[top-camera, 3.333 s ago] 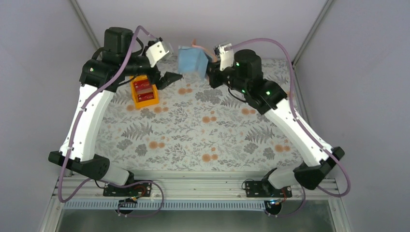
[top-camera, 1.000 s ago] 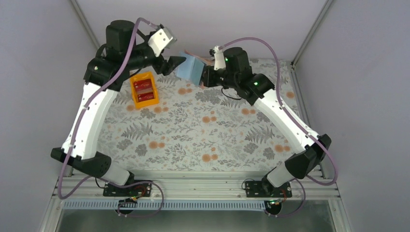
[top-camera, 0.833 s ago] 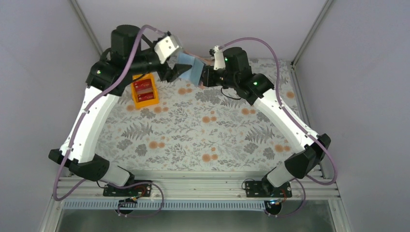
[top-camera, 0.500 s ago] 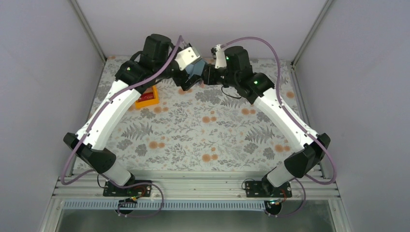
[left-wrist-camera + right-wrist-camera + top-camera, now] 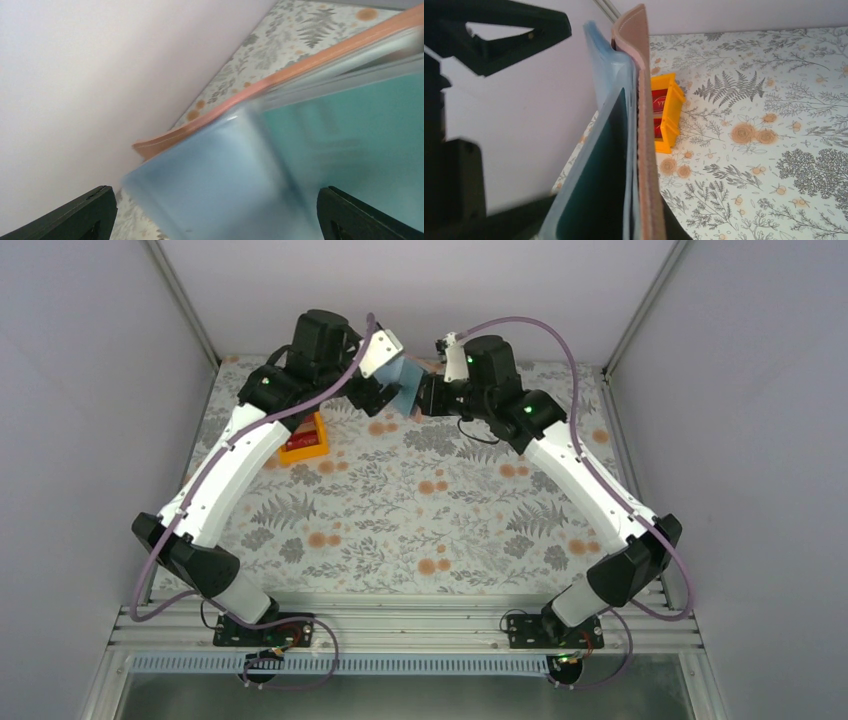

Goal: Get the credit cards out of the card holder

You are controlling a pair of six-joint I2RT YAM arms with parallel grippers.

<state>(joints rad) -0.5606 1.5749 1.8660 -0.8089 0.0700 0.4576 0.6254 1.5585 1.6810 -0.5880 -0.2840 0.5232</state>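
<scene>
Over the far side of the floral table [image 5: 420,510], clear of its surface, the card holder [image 5: 404,386] stands on edge in the air between the two arms.

Right gripper [image 5: 427,397]: jaws clamped on the holder's right-hand end as seen from above. The tips are mostly hidden behind the leather in the right wrist view, and nothing else bears the wallet.

Left gripper [image 5: 378,392]: jaws spread wide. Its two black fingertips [image 5: 85,215] sit at the lower corners of the left wrist view with the holder's light blue lining filling the gap between them. That view is blurred, so I cannot tell whether either tip touches the lining.

Right wrist view shows the holder edge-on — tan leather on the right, blue lining on the left. A teal-green card [image 5: 596,195] is seated against the lining.

Red cards [image 5: 657,106] lie in the orange tray [image 5: 670,117] on the table, well apart from the holder. From above, the left forearm covers part of the tray.
</scene>
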